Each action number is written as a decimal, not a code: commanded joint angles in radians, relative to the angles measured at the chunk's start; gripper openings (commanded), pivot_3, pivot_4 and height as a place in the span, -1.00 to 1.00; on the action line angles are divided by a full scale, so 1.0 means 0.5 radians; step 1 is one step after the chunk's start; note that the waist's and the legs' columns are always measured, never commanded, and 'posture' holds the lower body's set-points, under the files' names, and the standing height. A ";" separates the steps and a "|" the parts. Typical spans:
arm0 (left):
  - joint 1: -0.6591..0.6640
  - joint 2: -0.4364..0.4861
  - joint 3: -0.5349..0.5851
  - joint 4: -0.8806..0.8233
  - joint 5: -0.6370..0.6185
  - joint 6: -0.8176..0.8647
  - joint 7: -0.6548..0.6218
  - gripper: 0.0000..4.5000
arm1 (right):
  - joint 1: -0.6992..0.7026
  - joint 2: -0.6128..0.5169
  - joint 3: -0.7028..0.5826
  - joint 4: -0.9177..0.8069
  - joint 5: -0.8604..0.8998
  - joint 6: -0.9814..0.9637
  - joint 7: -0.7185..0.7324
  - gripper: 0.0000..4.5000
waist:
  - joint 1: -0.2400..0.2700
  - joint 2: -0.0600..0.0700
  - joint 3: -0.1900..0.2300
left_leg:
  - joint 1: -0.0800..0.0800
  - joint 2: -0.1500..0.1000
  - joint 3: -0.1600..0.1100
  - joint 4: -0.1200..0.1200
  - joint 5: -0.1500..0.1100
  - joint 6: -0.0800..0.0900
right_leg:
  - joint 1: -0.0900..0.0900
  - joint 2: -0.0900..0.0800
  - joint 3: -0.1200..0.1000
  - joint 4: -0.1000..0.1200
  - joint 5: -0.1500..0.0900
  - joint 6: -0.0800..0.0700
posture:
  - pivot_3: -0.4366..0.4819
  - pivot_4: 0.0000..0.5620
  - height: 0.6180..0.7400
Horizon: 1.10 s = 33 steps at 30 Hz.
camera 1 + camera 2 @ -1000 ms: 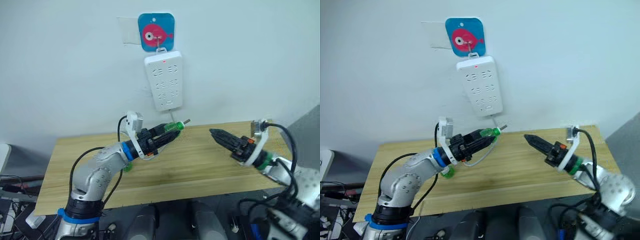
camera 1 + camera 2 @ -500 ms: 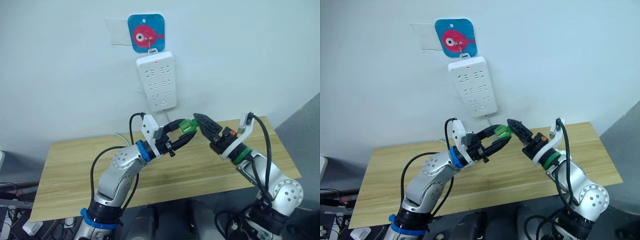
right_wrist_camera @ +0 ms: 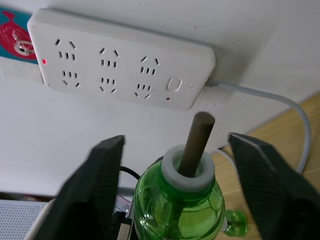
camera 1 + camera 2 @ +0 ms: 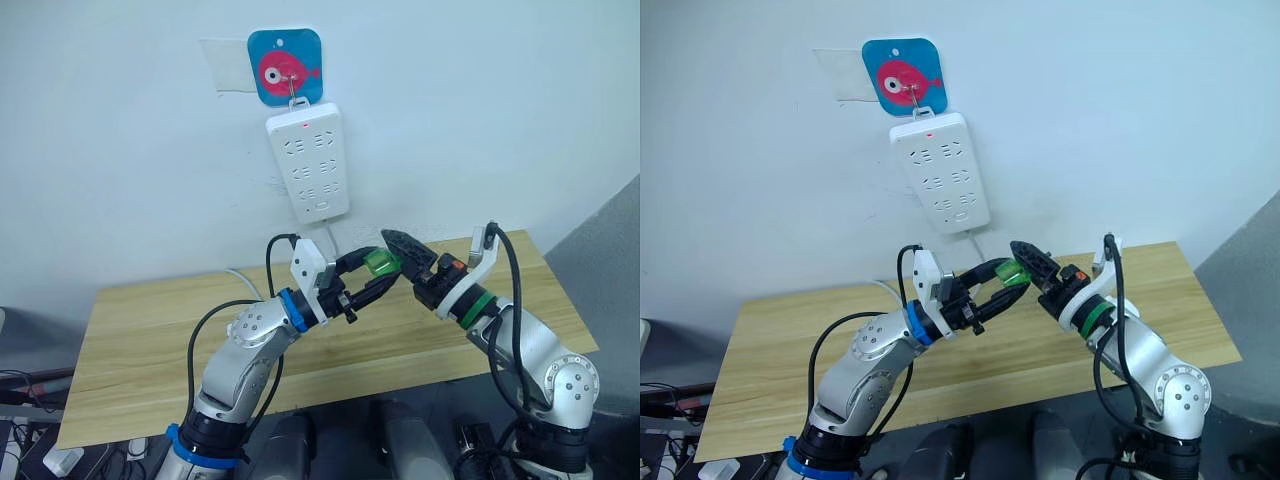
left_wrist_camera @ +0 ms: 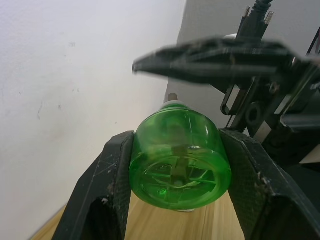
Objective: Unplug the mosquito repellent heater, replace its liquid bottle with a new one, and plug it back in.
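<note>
On the pale wall ahead of me hangs a long white power strip [image 4: 308, 163], its small red light lit, beneath a square blue hook plate with a pink fish [image 4: 286, 66]. Below stretches a light wooden table [image 4: 130, 330].

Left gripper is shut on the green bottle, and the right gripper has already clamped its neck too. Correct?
Not quite. The left gripper is shut on the green bottle, but the right gripper is open: the right wrist view shows its fingers standing apart on either side of the neck, not touching it.
</note>
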 commanded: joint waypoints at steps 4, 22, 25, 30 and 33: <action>-0.001 -0.011 -0.031 -0.096 0.024 -0.040 -0.013 0.00 | 0.041 -0.119 0.117 -0.116 0.075 -0.145 0.068 -0.54 | 0.001 0.000 0.000 | 0.000 0.000 0.000 0.000 0.000 0.000 | 0.000 0.000 0.000 0.000 0.000 0.001 | -0.26 -0.17 1.00; -0.039 0.448 0.011 -0.230 0.061 0.250 -0.163 1.00 | 0.076 -0.567 0.379 0.217 -1.065 -0.354 0.646 -0.61 | 0.007 -0.001 0.000 | 0.000 -0.002 0.001 0.000 0.000 0.000 | 0.000 0.003 0.000 0.000 -0.001 0.001 | -0.18 -0.12 1.00; -0.010 0.499 -0.011 -0.239 0.093 0.292 -0.153 1.00 | 0.012 -0.697 0.684 0.459 -1.814 -0.647 0.985 -0.61 | 0.008 -0.001 0.000 | 0.001 -0.001 0.002 0.000 0.000 0.000 | 0.000 0.006 0.000 -0.001 -0.001 0.002 | -0.15 -0.12 1.00; 0.037 0.518 -0.072 -0.281 0.104 0.377 -0.162 1.00 | -0.125 -0.602 0.877 1.083 -2.663 -1.348 1.277 -0.61 | 0.014 -0.004 0.003 | 0.002 0.000 0.003 -0.001 0.000 0.000 | -0.001 0.008 0.001 0.000 -0.001 0.002 | -0.12 -0.11 1.00; 0.037 0.548 -0.096 -0.289 0.107 0.438 -0.179 1.00 | -0.220 -0.486 0.911 1.451 -2.994 -1.659 1.315 -0.61 | 0.014 -0.006 0.004 | 0.002 0.001 0.003 -0.001 0.000 0.000 | -0.001 0.009 0.003 0.001 -0.001 0.001 | -0.12 -0.10 1.00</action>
